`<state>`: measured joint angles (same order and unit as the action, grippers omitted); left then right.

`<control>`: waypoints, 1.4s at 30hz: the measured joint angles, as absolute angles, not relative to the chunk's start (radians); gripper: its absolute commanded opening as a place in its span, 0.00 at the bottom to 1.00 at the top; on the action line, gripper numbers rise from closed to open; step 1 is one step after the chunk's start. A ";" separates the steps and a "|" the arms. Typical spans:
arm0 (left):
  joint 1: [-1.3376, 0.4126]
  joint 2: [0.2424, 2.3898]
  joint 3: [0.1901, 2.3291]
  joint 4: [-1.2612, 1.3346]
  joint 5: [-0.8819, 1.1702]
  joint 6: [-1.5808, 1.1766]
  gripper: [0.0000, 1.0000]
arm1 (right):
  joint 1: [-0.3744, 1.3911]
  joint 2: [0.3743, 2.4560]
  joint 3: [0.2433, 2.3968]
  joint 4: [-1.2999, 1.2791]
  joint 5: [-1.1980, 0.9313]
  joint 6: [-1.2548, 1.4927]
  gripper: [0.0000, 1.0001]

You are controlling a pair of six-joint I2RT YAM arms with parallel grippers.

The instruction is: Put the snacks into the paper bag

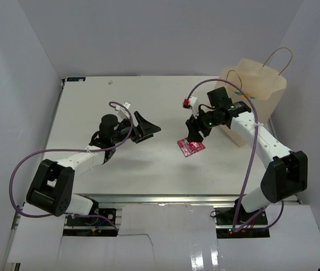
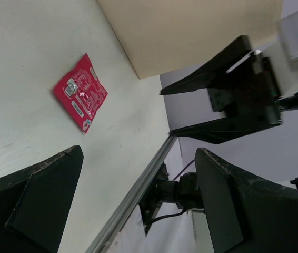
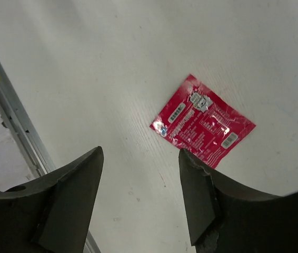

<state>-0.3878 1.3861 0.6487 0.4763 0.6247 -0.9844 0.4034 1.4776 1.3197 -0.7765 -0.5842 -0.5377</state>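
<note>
A small pink-red square packet (image 1: 190,147) lies flat on the white table, also seen in the left wrist view (image 2: 80,94) and the right wrist view (image 3: 202,122). The tan paper bag (image 1: 254,94) with twine handles stands at the back right; its wall shows in the left wrist view (image 2: 191,29). My right gripper (image 1: 194,133) is open and empty, hovering well above the packet. My left gripper (image 1: 148,129) is open and empty, left of the packet and pointing toward it. The orange and teal-green packets show inside the paper bag; the purple packet is out of view.
The table's metal front rail (image 3: 17,126) runs along the near edge. White enclosure walls stand on the left, back and right. The right arm (image 2: 244,89) appears in the left wrist view, between my left gripper and the bag.
</note>
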 measured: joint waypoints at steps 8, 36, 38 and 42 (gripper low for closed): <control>-0.449 1.413 0.649 0.477 0.501 -1.176 0.95 | 0.467 1.617 1.260 -0.678 -0.213 -0.302 0.71; -0.536 1.568 0.669 0.463 0.443 -1.277 0.92 | 0.404 1.859 1.212 -0.479 -0.049 -0.046 0.52; -0.536 1.568 0.669 0.463 0.445 -1.277 0.92 | 0.403 1.859 1.204 -0.466 -0.049 -0.041 0.49; -0.536 1.570 0.669 0.463 0.446 -1.276 0.93 | 0.403 1.844 1.178 -0.430 -0.055 -0.035 0.38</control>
